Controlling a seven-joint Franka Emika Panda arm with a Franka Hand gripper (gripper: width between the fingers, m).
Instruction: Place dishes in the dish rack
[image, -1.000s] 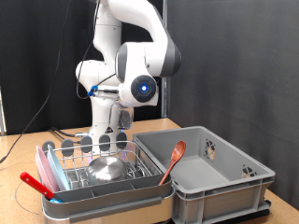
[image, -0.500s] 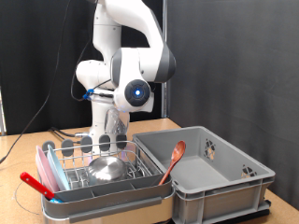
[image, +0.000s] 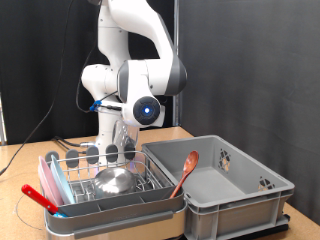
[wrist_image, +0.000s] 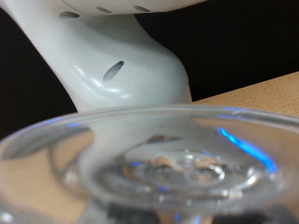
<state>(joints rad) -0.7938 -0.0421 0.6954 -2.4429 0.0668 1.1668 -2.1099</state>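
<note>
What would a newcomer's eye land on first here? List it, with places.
First, the white robot arm, towering at the exterior view's top, bent down over the dish rack at the bottom left, where a shiny steel bowl lies among the wire prongs. Next, the grey plastic bin at the bottom right, with a reddish spoon leaning in the dish rack's cutlery holder beside it. The wrist view is filled by a blurred clear glass piece; the pincer itself is not discernible.

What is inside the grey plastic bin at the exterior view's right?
The grey plastic bin looks empty; the red-orange wooden spoon stands in the dish rack's cutlery holder. The near wall hides part of the floor, so anything lying low there cannot be seen.
</note>
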